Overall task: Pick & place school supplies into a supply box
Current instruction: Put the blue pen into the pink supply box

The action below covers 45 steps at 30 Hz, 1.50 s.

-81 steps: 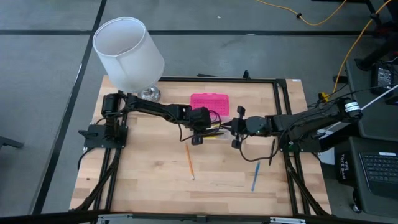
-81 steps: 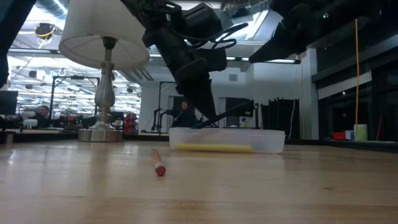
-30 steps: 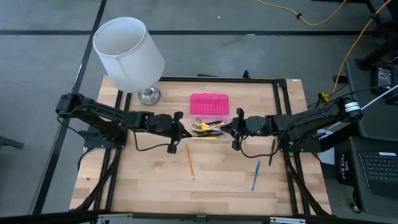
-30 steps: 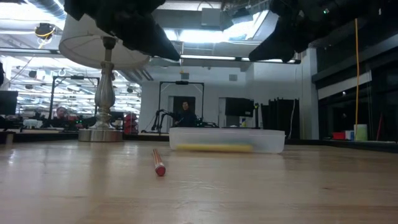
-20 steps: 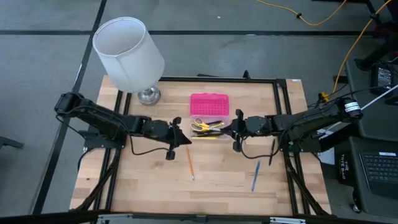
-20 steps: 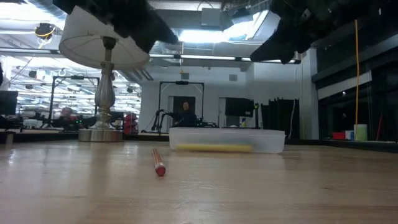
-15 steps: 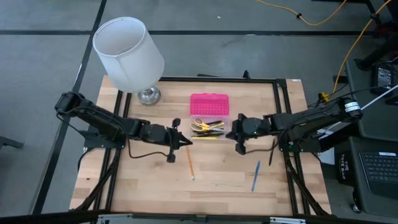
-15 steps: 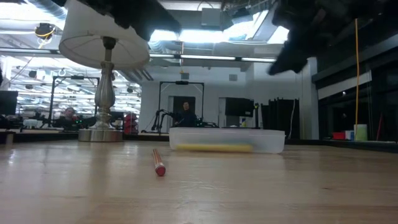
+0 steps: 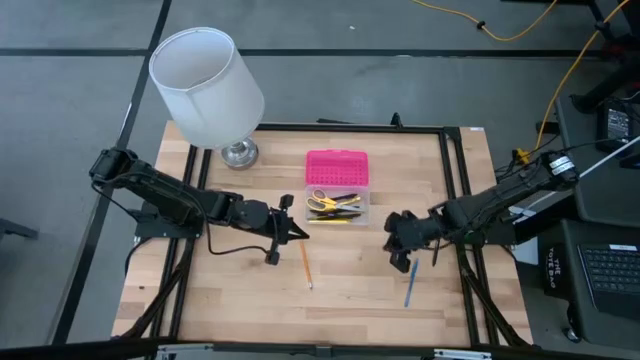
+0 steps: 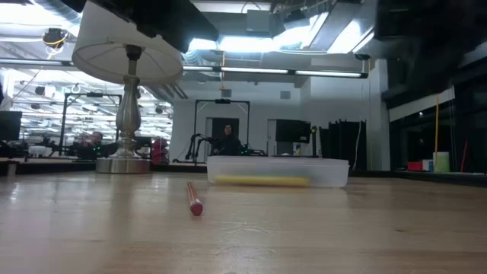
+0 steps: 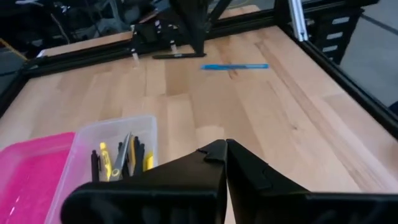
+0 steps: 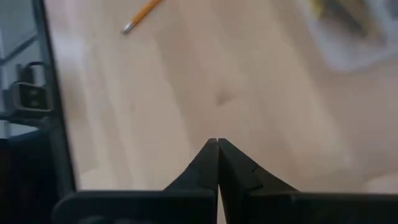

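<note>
Overhead view straight down, low view level, sharing supply box

- Tabletop: you have a light wooden butcher-block surface, framed by black rails.
- Lamp: white shade on a silver base, standing at your far left corner.
- Supply box: clear tray near the middle of the far half, its pink lid lying open and flat on the far side; pens and yellow-handled scissors lie inside.
- Orange pencil: lying loose near the tabletop's middle, on the near side of the box.
- Blue pen: lying loose to your right, well apart from the pencil.
</note>
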### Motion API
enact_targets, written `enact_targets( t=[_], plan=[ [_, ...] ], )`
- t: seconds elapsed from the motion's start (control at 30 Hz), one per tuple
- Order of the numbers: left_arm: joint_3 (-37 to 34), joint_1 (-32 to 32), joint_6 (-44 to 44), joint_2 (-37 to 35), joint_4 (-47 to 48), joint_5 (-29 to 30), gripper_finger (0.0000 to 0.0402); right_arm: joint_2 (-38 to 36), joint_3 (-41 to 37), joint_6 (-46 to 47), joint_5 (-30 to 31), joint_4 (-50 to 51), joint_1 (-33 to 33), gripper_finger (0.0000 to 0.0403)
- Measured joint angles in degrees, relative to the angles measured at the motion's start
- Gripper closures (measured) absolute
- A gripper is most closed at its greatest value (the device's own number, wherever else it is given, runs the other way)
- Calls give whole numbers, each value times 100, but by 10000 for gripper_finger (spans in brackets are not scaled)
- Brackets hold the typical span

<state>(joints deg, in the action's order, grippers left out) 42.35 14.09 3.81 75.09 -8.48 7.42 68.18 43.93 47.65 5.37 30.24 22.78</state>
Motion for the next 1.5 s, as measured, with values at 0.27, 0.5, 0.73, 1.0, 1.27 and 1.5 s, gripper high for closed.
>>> enact_targets(
  t=[0.27,0.5,0.73,1.0,1.27,1.5],
  plan=[
    [0,-41,-96,137,-29,230,398,204,387,2146,184,1222,941,399],
    [0,-37,-10,142,-82,234,398,797,1053,3670,54,2154,1340,399],
    [0,-37,-4,142,-81,242,398,1416,1348,4266,44,2184,1656,399],
    [0,-37,-7,142,-77,437,398,1763,1389,4649,18,2192,1848,399],
    [0,-31,-150,142,-77,435,398,1873,1389,4665,10,2194,1943,399],
    [0,-31,-155,142,-77,433,398,1875,1389,4665,49,2194,1943,395]
  ],
)
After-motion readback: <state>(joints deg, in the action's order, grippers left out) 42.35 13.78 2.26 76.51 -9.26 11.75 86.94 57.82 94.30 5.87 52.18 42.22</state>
